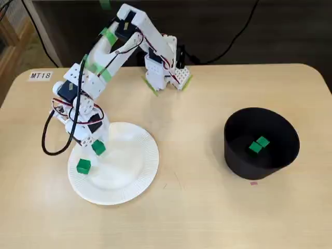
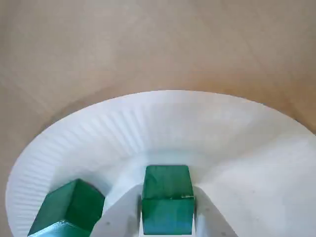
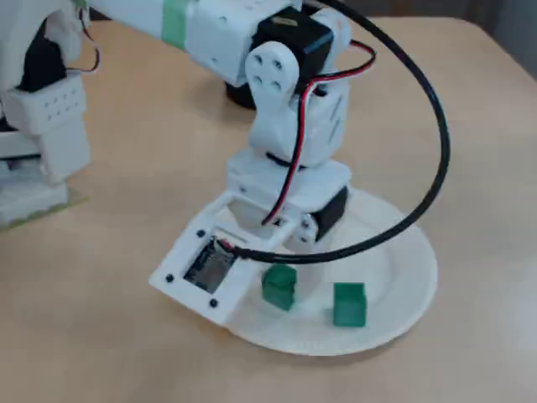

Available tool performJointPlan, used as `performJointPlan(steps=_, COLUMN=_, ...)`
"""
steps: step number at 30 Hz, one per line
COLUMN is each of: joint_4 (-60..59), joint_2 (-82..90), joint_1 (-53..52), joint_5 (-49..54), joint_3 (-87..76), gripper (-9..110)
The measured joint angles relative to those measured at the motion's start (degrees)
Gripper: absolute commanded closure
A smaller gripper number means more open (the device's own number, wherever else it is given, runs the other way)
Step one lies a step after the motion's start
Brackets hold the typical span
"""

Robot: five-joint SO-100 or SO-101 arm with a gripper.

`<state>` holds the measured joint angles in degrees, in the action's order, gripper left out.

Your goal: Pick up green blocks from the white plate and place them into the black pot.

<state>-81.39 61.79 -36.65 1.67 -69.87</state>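
We note the tool (image 2: 167, 217) clamped on one green block (image 2: 167, 190), its fingers snug against both sides, over the white plate (image 1: 132, 176). A second green block (image 1: 83, 166) lies just beside it on the plate. In the black pot (image 1: 249, 168) we count two more green blocks (image 1: 255, 147). A label (image 1: 40, 75) on the surface (image 1: 197, 218) reads "MT18".

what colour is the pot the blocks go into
Black. The pot shows best in a fixed view, on the table's right side.
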Motion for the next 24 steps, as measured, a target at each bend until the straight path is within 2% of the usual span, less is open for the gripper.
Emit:
performJointPlan(steps=8, joint_4=1.58, joint_2=10.99, joint_1=3.52, joint_5=3.60, joint_3=-0.18, gripper=104)
performJointPlan(steps=12, joint_4=11.87, joint_2=25.31, joint_1=10.46, joint_5=2.90, joint_3=-10.90, gripper=104)
performJointPlan(steps=15, joint_4=24.26, joint_2=41.22, joint_1=18.19, joint_5=-1.58, joint_3=-26.89, gripper=104)
performJointPlan(steps=18, joint_4=28.39, joint_2=52.73, joint_1=28.21, joint_5=-2.55, joint_3=-37.35, gripper=104)
performJointPlan(steps=24, joint_4=34.10, joint_2=63.46, joint_1=50.98, joint_5=-2.99, joint_3=-42.45, gripper=104)
